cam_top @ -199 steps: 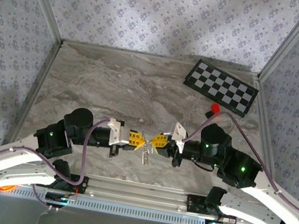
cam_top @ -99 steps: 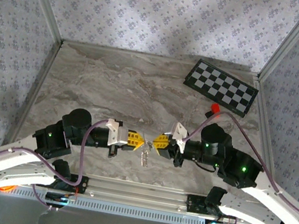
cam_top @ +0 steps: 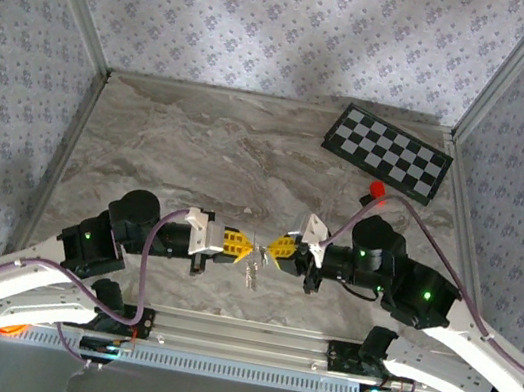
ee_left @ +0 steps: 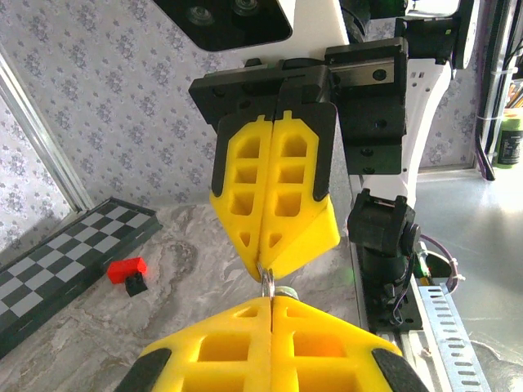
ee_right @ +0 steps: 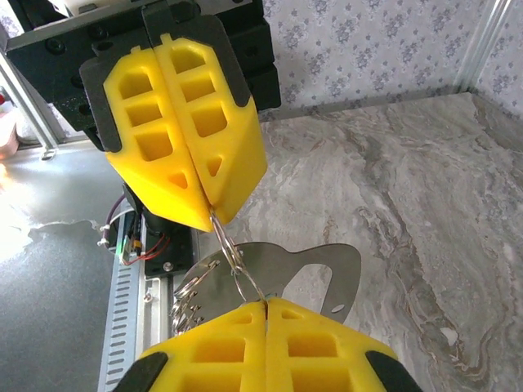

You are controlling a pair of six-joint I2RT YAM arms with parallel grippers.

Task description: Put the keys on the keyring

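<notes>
Keyring (ee_right: pixel 231 255) is pinched from opposite sides by the left gripper (ee_right: pixel 211 214) and right gripper (ee_right: pixel 266 305), both clamped tight. It is seemingly held taut so its coil can be opened.

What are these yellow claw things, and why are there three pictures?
They are the hands of two robot arms bolted to a marble-patterned table. One picture looks down from above; the other two come from small cameras on each wrist, so each arm sees its own yellow hand at the bottom and the other one opposite. The left hand and right hand are both shut, tip to tip, pinching a thin metal keyring between them. Farther back on the table lie a checkerboard and a small red block.
</notes>
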